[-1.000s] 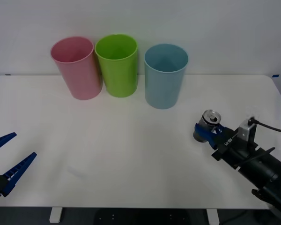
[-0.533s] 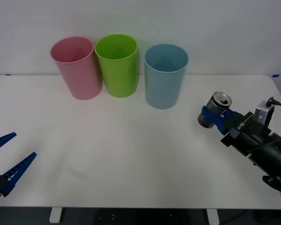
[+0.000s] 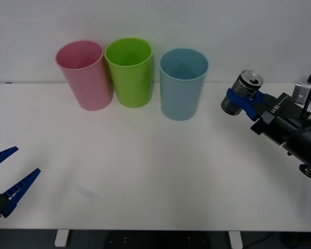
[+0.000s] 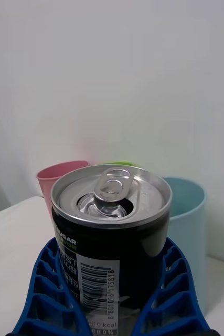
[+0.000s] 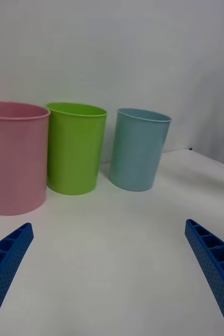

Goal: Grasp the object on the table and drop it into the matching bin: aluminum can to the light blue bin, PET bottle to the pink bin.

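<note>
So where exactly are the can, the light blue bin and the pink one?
aluminum can [image 3: 242, 92]: front view, its dark side wall.
light blue bin [image 3: 181, 96]: front view, its outer wall.
pink bin [image 3: 90, 88]: front view, its outer wall.

Front view looks down across the tabletop [image 3: 145, 171]; both wrist views sit low, sharing the light blue bin [image 3: 183, 84]

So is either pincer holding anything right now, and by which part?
The right pincer grips the aluminum can by its lower side walls, clear of the table. The left pincer is open, holding nothing.
</note>
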`<state>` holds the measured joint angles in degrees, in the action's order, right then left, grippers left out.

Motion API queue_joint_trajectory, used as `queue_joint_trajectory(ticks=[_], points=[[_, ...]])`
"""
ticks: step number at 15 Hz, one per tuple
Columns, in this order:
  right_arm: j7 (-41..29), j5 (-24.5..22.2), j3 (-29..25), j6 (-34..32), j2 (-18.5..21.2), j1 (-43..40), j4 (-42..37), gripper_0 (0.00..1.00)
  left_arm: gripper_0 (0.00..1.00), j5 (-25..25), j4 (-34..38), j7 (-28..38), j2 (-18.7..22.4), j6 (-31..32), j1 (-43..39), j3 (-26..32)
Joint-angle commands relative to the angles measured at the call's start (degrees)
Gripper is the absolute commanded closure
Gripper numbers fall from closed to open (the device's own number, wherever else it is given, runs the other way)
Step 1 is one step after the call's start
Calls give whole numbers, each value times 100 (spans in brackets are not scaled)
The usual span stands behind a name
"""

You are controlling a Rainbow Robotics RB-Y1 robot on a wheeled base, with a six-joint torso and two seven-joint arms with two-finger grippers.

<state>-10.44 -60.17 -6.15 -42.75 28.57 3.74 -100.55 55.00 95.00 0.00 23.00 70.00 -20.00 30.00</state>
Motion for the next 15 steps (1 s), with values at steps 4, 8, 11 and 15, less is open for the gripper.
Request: queue_joint_trajectory(ticks=[4, 8, 11, 15], points=[[-266, -487, 185, -155, 9, 1085, 712, 100, 0, 0, 0, 0, 0, 0, 0, 0], [-354, -838, 290, -471, -9, 2008, 1653, 100, 0, 0, 0, 0, 0, 0, 0, 0], [-380, -847, 492, -471, -35, 2623, 2303, 100, 0, 0, 0, 0, 0, 0, 0, 0], [-336, -1058, 527, -471, -255, 3344, 3094, 100, 0, 0, 0, 0, 0, 0, 0, 0]])
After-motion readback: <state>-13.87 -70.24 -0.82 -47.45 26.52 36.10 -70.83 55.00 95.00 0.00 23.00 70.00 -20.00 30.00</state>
